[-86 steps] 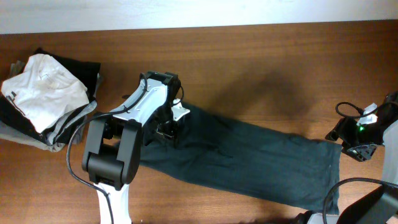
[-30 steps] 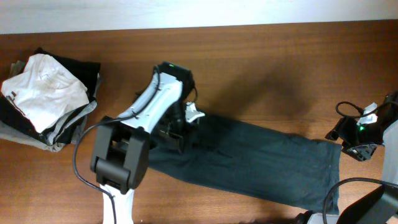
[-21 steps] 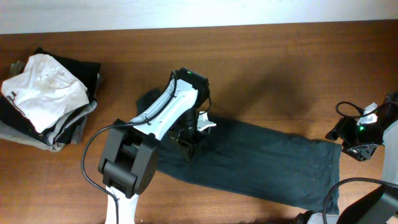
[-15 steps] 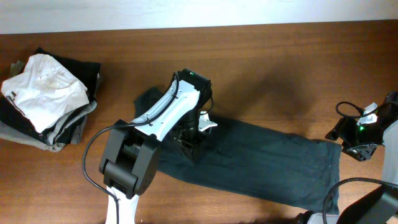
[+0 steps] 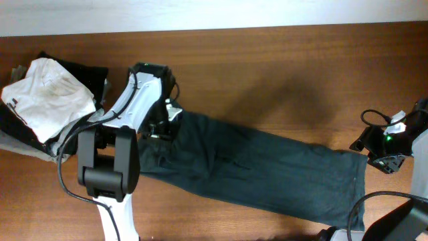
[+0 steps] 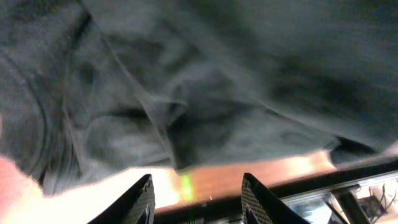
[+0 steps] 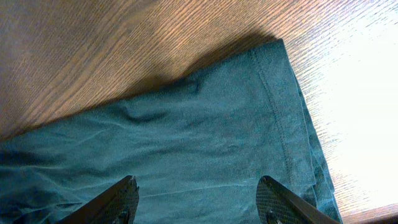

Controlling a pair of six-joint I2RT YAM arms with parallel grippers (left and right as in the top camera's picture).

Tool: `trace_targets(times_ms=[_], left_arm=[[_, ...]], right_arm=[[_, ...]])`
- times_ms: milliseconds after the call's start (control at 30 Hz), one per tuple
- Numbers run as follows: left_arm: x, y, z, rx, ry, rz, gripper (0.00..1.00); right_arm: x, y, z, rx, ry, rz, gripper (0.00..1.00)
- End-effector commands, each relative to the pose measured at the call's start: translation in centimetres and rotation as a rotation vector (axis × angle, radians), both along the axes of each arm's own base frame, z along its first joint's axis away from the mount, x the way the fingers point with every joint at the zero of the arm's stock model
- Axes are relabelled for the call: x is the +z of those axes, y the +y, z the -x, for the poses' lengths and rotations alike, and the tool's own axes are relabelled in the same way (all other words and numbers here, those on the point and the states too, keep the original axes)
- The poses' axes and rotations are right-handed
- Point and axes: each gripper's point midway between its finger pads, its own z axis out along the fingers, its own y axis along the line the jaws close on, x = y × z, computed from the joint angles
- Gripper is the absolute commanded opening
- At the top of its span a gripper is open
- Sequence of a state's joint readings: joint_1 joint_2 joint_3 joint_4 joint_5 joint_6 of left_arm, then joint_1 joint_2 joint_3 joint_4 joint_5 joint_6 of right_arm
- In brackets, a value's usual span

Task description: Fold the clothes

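The clothes are one dark charcoal shirt (image 5: 267, 171) lying as a long rumpled band across the table, from centre-left to lower right. My left gripper (image 5: 162, 127) hovers over the shirt's left end. In the left wrist view its jaws (image 6: 196, 177) stand apart, with only bright table between them and blurred dark folds (image 6: 205, 93) beyond. My right gripper (image 5: 376, 151) sits at the shirt's right end. In the right wrist view it is open (image 7: 196, 179) just above the hemmed edge (image 7: 280, 118), with nothing gripped.
A pile of other garments, a white one (image 5: 45, 94) on top of grey and black ones, sits at the table's far left. The brown wooden table (image 5: 281, 67) runs behind the shirt. Cables (image 5: 378, 119) hang by the right arm.
The left gripper moved rightward over the shirt's left end, then swung back to the left. The right arm has not moved.
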State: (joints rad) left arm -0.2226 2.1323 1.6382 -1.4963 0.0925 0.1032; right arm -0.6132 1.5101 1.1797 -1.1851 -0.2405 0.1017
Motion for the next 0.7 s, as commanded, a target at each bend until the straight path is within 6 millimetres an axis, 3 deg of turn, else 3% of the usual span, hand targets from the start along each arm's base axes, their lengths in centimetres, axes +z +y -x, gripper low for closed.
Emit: trace_targets(times_ms=[0,133,267,400,467,567,667], left_arm=[[-0.7,1.4,-0.1,0.055,-0.026,-0.003,0.45],[-0.8,1.8,0.1,0.066,-0.016,-0.005,0.41],[-0.7,0.9,0.6,0.077,0.007,0.032,0.35],[-2.0,1.0,1.4,0.075,0.021,0.029,0.34],[-2.1,1.1,2.0,0.077,0.041,0.026,0.01],[-0.6,0.4,2.4,0.096,0.066,0.061,0.00],[2.2,-0.2,1.4,0.103,-0.006,0.099,0.01]], right_arm=[[-0.1,0.2,0.0,-0.005,0.001,-0.014,0.65],[-0.1,0.2,0.0,-0.005,0.001,-0.014,0.65],[-0.1,0.2,0.0,-0.005,-0.001,-0.013,0.66],[-0.1,0.2,0.0,-0.005,-0.001,-0.013,0.66],[-0.1,0.2,0.0,-0.005,-0.001,-0.013,0.66],[-0.1,0.2,0.0,-0.005,-0.001,-0.013,0.66],[-0.1,0.2,0.0,-0.005,-0.001,-0.013,0.69]])
